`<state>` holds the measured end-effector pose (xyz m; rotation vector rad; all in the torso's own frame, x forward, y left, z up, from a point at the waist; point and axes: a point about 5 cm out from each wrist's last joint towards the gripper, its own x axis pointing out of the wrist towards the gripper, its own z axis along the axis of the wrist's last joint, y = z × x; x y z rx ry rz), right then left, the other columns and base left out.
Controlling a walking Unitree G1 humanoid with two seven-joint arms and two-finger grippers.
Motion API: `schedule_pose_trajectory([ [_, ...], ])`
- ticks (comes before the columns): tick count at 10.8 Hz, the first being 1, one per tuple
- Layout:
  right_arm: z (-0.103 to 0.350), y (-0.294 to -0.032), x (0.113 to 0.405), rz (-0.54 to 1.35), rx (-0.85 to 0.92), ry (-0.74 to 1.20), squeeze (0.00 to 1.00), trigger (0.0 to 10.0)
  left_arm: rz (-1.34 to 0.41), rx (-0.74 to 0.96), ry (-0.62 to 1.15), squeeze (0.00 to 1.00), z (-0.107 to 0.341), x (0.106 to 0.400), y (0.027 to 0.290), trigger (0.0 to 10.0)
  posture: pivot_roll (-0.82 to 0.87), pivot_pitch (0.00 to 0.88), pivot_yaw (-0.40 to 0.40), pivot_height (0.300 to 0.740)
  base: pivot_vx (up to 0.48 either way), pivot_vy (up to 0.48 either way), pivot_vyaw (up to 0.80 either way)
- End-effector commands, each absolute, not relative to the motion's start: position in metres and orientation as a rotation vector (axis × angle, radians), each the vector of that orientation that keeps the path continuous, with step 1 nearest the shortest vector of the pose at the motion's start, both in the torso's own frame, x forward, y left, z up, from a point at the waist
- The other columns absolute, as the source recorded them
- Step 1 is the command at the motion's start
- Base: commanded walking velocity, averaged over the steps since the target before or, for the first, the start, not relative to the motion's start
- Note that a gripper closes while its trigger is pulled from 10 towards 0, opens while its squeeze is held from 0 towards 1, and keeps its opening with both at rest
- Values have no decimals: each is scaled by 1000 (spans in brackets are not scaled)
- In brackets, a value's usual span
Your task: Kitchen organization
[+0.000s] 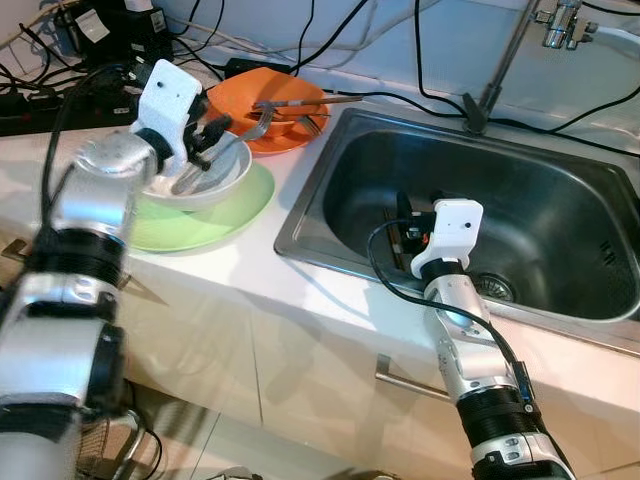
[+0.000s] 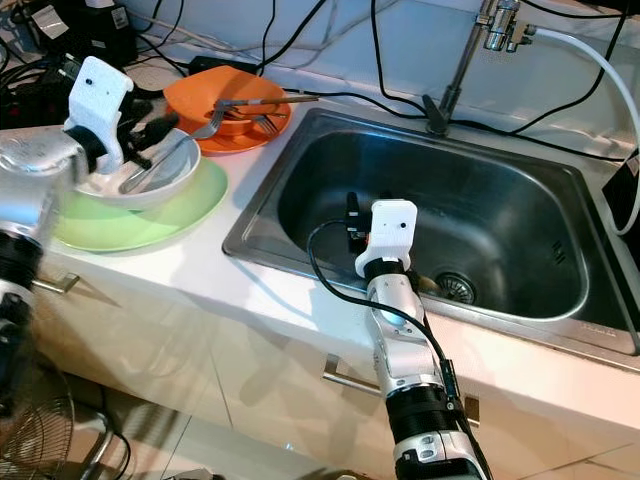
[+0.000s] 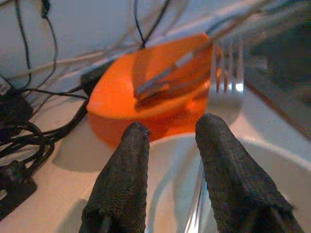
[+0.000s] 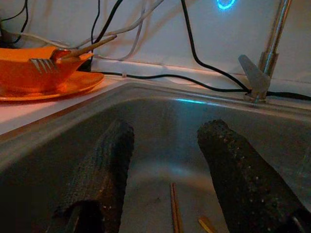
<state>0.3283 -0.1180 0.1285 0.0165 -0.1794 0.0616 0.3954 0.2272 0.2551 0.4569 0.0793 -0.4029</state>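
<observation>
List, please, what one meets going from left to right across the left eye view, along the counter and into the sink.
Green plate → white bowl under the left gripper → orange bowl → sink → right gripper → drain.

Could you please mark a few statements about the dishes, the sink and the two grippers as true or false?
1. The white bowl sits on the green plate. True.
2. The right gripper is over the orange dish. False: it is down inside the sink.
3. The left gripper is at the white bowl with its jaws apart. True.
4. The orange dish lies in the sink. False: it stands on the counter, beside the sink.
5. A fork rests with its tines towards the orange dish. True.
</observation>
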Motion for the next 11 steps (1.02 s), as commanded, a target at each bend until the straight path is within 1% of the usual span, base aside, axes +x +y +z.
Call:
schedule_pose_trajectory([
  [1,117,-120,327,49,14,-134,0,10000,-444,493,97,0,265,395,230,10000,89,42,-41,740,0,0,0],
  [2,117,-120,327,49,15,-133,0,10000,-459,492,103,0,269,394,234,10000,93,42,-38,740,0,0,0],
  [4,116,-119,328,48,16,-129,0,10000,-558,422,151,0,263,388,243,10000,97,44,-34,740,0,0,0],
  [5,116,-118,328,48,18,-129,0,10000,-577,342,154,1000,259,387,249,10000,99,44,-32,740,0,0,0],
  [6,115,-118,328,48,18,-126,0,10000,-602,291,160,1000,256,385,251,10000,99,43,-31,740,0,0,0],
  [7,114,-118,329,47,19,-125,0,10000,-594,282,180,1000,252,385,254,10000,97,45,-31,740,0,0,0],
  [8,114,-118,329,47,19,-126,0,10000,-593,322,207,1000,248,385,256,10000,97,46,-29,740,0,0,0],
  [9,114,-118,329,45,21,-125,0,10000,-596,373,234,0,246,386,254,10000,101,45,-28,740,0,0,0],
  [11,113,-117,328,45,22,-125,0,10000,-579,437,259,0,244,389,251,10000,105,45,-26,740,0,0,0],
])
